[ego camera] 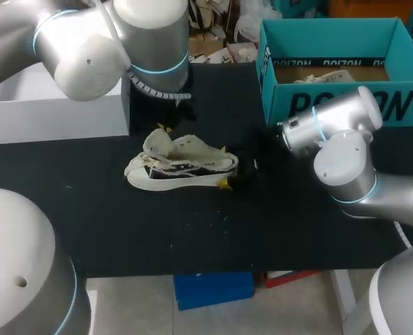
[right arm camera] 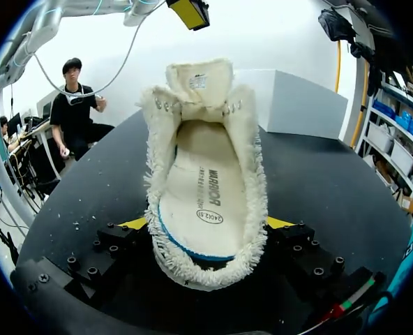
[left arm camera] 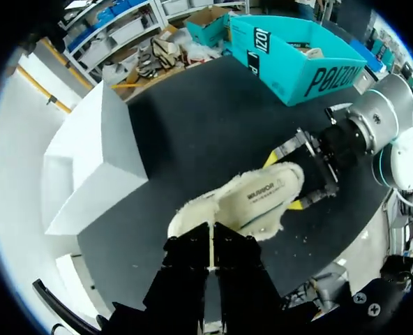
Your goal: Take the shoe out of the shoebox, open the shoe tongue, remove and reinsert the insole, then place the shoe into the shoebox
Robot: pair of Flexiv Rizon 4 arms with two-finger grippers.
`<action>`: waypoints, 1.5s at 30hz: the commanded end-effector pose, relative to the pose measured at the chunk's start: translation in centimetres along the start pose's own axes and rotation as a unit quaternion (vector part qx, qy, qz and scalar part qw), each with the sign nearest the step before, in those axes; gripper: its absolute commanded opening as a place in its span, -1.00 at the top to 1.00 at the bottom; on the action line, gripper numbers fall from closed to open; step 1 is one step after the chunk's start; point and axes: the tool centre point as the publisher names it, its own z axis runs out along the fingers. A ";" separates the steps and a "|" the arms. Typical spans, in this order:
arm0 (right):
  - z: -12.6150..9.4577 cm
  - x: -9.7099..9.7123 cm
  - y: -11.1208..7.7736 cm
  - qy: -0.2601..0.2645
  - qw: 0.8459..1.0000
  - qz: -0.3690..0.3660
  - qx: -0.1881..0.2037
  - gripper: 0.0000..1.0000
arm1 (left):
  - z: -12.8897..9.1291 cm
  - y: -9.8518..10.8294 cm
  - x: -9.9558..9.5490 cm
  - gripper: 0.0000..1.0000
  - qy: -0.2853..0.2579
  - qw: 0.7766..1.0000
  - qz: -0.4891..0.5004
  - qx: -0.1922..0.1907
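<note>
Resting on the black bench (ego camera: 192, 237) is a cream canvas shoe (ego camera: 182, 167) with frayed edges, apart from the open teal cardboard shoebox (ego camera: 332, 105) at the far right corner. The right pincer (right arm camera: 206, 225) is clamped across the heel, one yellow tip touching each side. The left pincer (left arm camera: 211, 246) has its black fingers pinched narrow on the edge of the cream tongue (right arm camera: 199, 80), which stands lifted at the end away from the heel. With the mouth open, the pale printed insole (right arm camera: 203, 195) lies flat inside the shoe.
</note>
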 end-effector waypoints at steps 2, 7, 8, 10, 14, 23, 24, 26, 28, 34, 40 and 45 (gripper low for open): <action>0.2 -0.1 -0.1 0.000 1.000 0.001 0.001 1.00 | 1.0 -1.5 -0.1 1.00 0.180 0.956 0.230 -0.041; 0.2 -0.1 -0.1 0.000 1.000 0.001 0.001 1.00 | 1.0 -1.5 -0.1 1.00 0.180 0.956 0.230 -0.041; 0.2 -0.1 -0.1 0.000 1.000 0.001 0.001 1.00 | 1.0 -1.5 -0.1 1.00 0.180 0.956 0.230 -0.041; 0.2 -0.1 -0.1 0.000 1.000 0.001 0.001 1.00 | 1.0 -1.5 -0.1 1.00 0.180 0.956 0.230 -0.041; 0.2 -0.1 -0.1 0.000 1.000 0.001 0.001 1.00 | 1.6 -1.7 0.3 1.00 0.366 0.861 0.353 -0.022; 0.2 -0.1 -0.1 0.000 1.000 0.001 0.001 1.00 | 1.6 -1.8 0.1 1.00 0.523 0.759 0.387 -0.028; 0.2 -0.1 -0.1 0.000 1.000 0.001 0.001 1.00 | 1.6 -1.8 0.1 1.00 0.523 0.759 0.387 -0.028; 0.2 -0.1 -0.1 0.000 1.000 0.001 0.001 1.00 | 1.6 -1.8 0.1 1.00 0.523 0.759 0.387 -0.028; 0.2 -0.1 -0.1 0.000 1.000 0.001 0.001 1.00 | 1.6 -1.8 0.1 1.00 0.523 0.759 0.387 -0.028; 0.2 -0.1 -0.1 0.000 1.000 0.001 0.001 1.00 | 2.2 -2.2 1.3 1.00 0.500 0.737 0.449 -0.079; 0.2 -0.1 -0.1 0.000 1.000 0.001 0.001 1.00 | 2.3 -2.1 2.8 1.00 0.473 0.723 0.491 -0.113; 0.2 -0.1 -0.1 0.000 1.000 0.001 0.001 1.00 | 3.2 -1.6 3.6 1.00 0.439 0.729 0.504 -0.148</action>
